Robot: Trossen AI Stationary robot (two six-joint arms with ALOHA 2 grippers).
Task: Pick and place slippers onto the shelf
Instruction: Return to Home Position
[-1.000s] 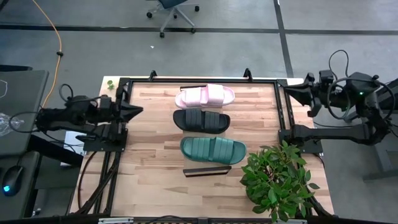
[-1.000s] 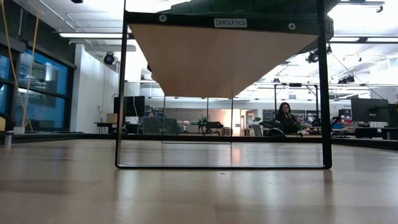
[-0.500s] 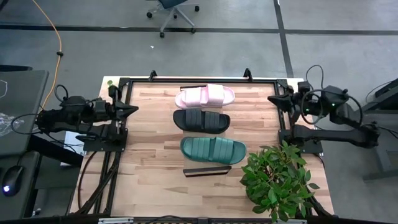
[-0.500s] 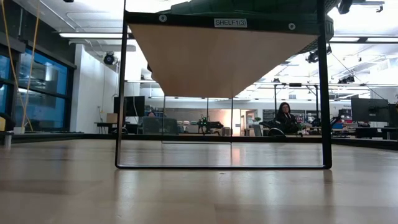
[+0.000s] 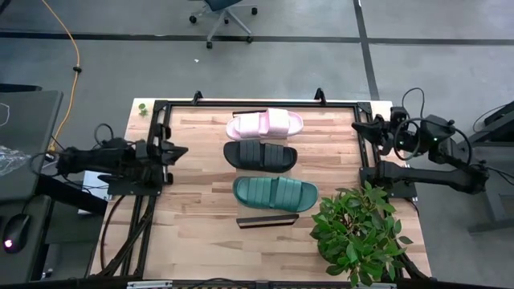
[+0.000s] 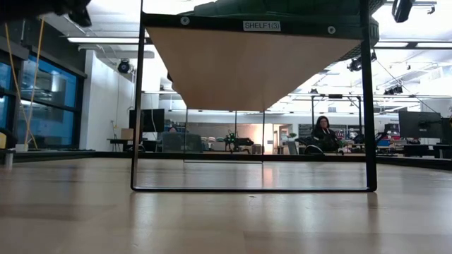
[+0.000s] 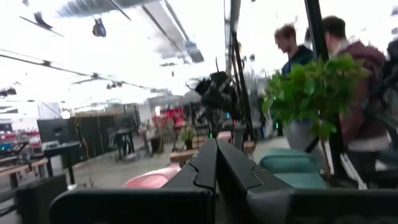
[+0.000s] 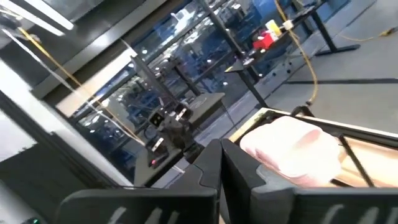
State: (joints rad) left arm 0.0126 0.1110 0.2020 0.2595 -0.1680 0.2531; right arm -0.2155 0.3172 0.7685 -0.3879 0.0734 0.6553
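Observation:
Three slippers lie sole down, side by side, on the shelf: the pale pink one nearest the far rail, the black one in the middle, the teal one nearest me. My left gripper hovers shut at the shelf's left end, pointing at the slippers. My right gripper hovers shut at the right end. The left wrist view shows the pink slipper and the teal slipper past the shut fingers. The right wrist view shows the pink slipper. The shelf's underside shows in the low view.
A leafy potted plant stands at the near right corner, close to the teal slipper's toe. A short dark bar lies just nearer than the teal slipper. People stand beyond the plant in the left wrist view. Bare board lies left of the slippers.
My left arm has drawn slightly back, then shifted toward the near edge and reached in again over the shelf's left end. My right arm has sunk and shifted slightly left and nearer, its gripper staying at the shelf's right rail. The slippers have stayed put.

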